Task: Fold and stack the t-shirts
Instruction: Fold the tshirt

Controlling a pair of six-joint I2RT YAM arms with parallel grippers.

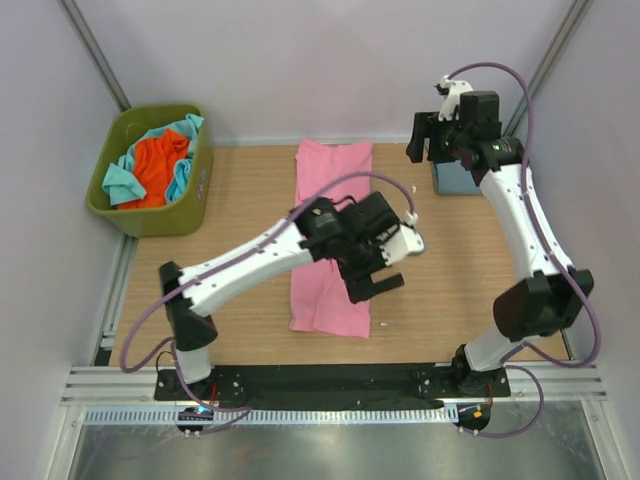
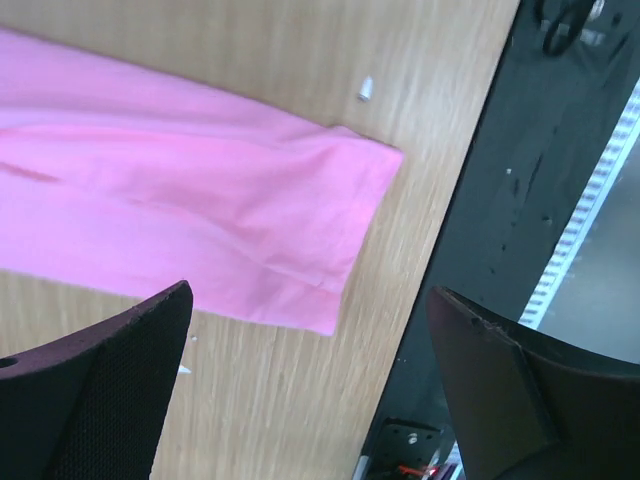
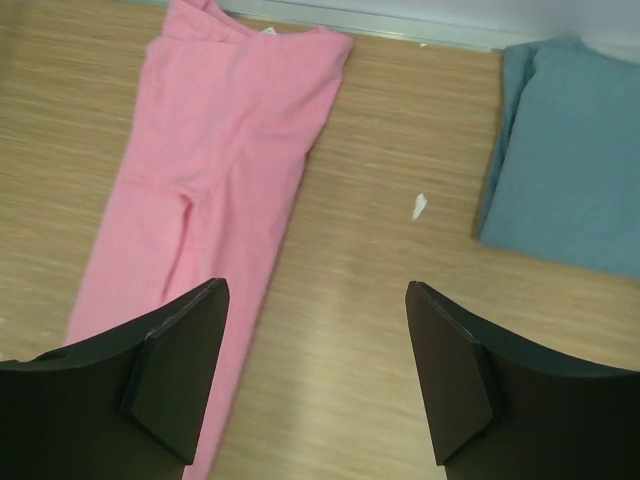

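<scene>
The pink t-shirt lies flat as a long narrow strip down the middle of the wooden table. Its near end shows under my left gripper, which hovers open just short of that end with nothing between its fingers. My right gripper hangs open at the far right, over bare wood between the pink t-shirt and a folded blue-grey t-shirt. That blue-grey t-shirt is partly hidden by the right arm in the top view. Orange and teal t-shirts lie bunched in the bin.
An olive-green plastic bin stands at the far left corner. Small white scraps lie on the wood. A black base plate runs along the near edge. Pale walls close in the table on three sides.
</scene>
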